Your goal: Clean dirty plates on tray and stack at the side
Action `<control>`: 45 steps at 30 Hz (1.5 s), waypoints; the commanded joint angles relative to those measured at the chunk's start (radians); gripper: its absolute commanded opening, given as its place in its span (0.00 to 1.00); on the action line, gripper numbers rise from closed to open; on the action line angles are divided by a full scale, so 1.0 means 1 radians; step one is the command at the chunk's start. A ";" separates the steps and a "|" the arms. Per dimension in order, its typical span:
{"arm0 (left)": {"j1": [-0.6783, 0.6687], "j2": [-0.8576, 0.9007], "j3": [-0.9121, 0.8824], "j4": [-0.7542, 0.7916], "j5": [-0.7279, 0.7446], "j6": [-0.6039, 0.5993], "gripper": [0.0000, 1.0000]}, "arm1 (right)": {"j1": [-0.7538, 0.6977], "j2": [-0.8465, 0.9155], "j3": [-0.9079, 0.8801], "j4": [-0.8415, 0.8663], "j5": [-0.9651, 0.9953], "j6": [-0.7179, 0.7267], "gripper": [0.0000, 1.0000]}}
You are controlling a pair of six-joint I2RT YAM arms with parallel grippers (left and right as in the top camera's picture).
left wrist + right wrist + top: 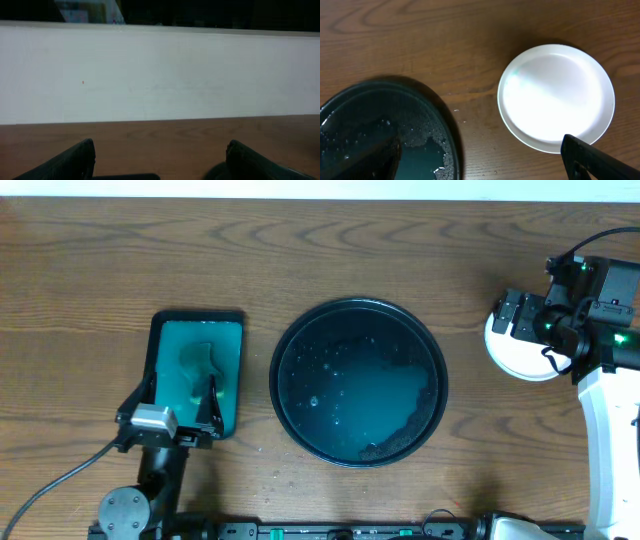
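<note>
The large round black tray (358,383) sits mid-table; its glossy floor holds a teal film, water droplets and some dark residue. It also shows at the lower left of the right wrist view (385,135). White plates (520,360) lie stacked on the table right of the tray; in the right wrist view the stack (555,95) looks clean, with two rims showing. My right gripper (512,315) hovers over the stack's left edge, open and empty (485,160). My left gripper (200,395) is open and empty (160,160) over the rectangular tray.
A rectangular black tray with a teal inside (197,340) lies left of the round tray, with a darker teal patch (200,362) in it. The left wrist view shows bare wood and a white wall (160,75). A cable (60,475) runs at the front left.
</note>
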State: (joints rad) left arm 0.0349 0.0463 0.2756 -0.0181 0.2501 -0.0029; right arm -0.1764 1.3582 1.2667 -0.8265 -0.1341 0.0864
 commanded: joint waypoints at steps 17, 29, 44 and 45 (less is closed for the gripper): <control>0.043 -0.045 -0.272 0.099 -0.030 -0.041 0.84 | 0.008 -0.010 0.002 -0.002 0.006 -0.014 0.99; 0.043 -0.045 -0.272 -0.052 -0.190 -0.204 0.84 | 0.008 -0.010 0.002 -0.002 0.006 -0.014 0.99; 0.043 -0.042 -0.272 -0.049 -0.188 -0.204 0.84 | 0.008 -0.010 0.002 -0.002 0.006 -0.014 0.99; 0.043 -0.042 -0.272 -0.049 -0.187 -0.205 0.84 | 0.008 -0.010 0.002 -0.002 0.006 -0.014 0.99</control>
State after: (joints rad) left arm 0.0723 0.0101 0.0193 -0.0296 0.0704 -0.1993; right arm -0.1764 1.3582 1.2667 -0.8265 -0.1337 0.0864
